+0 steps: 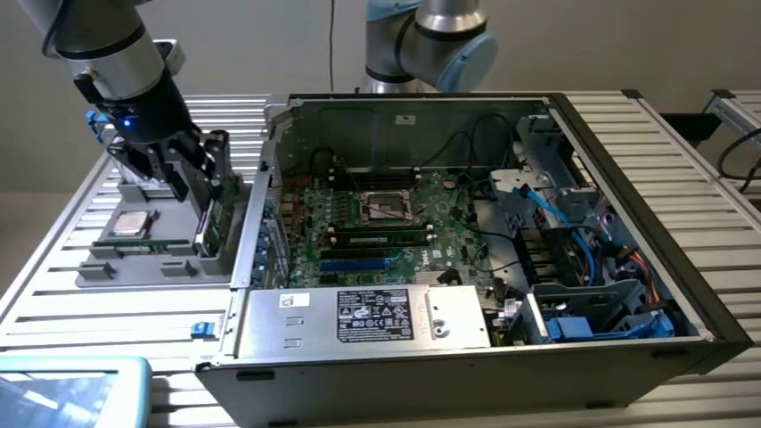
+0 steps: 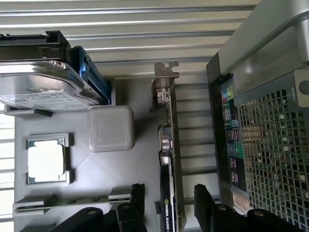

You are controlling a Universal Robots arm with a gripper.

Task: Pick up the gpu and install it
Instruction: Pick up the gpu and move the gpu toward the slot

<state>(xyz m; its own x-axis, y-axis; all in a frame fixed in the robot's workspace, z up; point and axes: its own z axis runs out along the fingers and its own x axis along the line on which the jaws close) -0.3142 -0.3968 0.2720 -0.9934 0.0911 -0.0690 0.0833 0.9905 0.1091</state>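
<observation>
Slatted metal table (image 1: 666, 134): grey parts tray (image 1: 143, 269) on exterior view's left, open computer case (image 1: 476, 392) just beside it, small blue clip (image 1: 203, 330) by the case's corner, teal-rimmed panel (image 1: 71, 392) at the near-left edge.

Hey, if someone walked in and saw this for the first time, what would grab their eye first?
Most likely the opened computer case in the middle of the exterior view, its green motherboard laid bare. Next, at the exterior view's left, the open gripper sits low over the grey tray, a finger on each side of the gpu, which stands on edge. A hard drive and a processor chip lie there too.
</observation>
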